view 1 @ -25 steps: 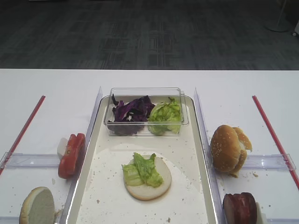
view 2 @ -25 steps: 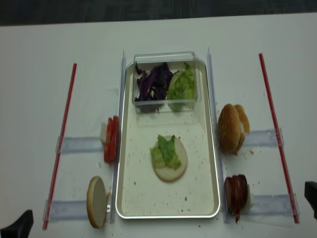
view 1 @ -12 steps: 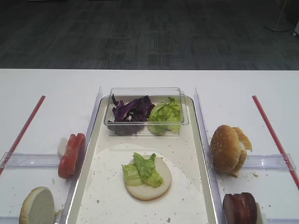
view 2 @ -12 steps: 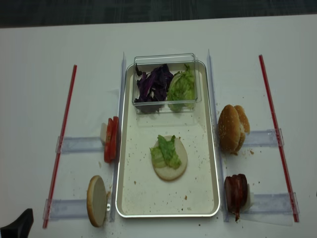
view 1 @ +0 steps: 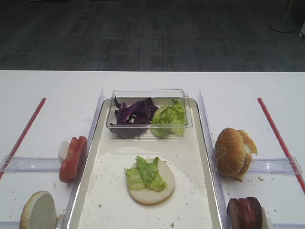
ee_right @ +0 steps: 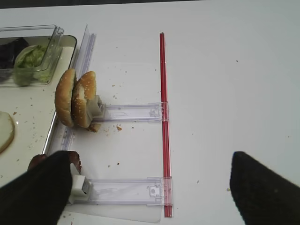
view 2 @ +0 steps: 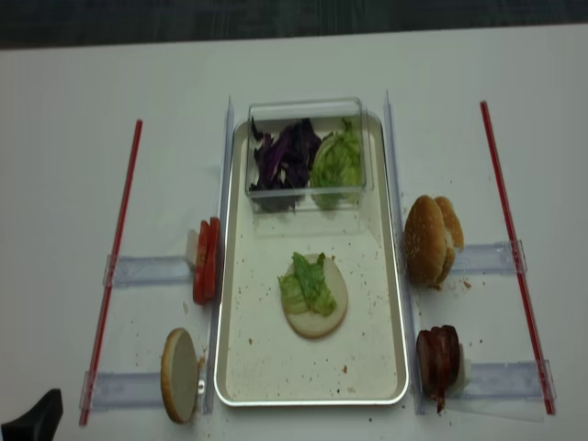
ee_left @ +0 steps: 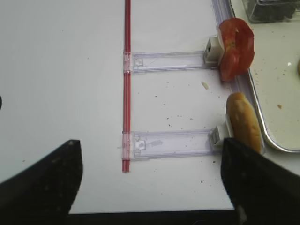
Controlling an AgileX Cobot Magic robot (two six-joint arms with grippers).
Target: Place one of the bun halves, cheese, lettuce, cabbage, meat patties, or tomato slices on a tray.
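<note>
Two high views overlook tray (view 1: 209, 157); wrist views flank it.

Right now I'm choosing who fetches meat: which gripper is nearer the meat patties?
Right. The right gripper hangs open high up and off to the right of the meat patties; the left gripper is across the tray.

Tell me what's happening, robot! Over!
Both grippers open, empty: left gripper, right gripper. Bun half with lettuce on the tray. Meat patties wait alongside. Nothing in the way.
</note>
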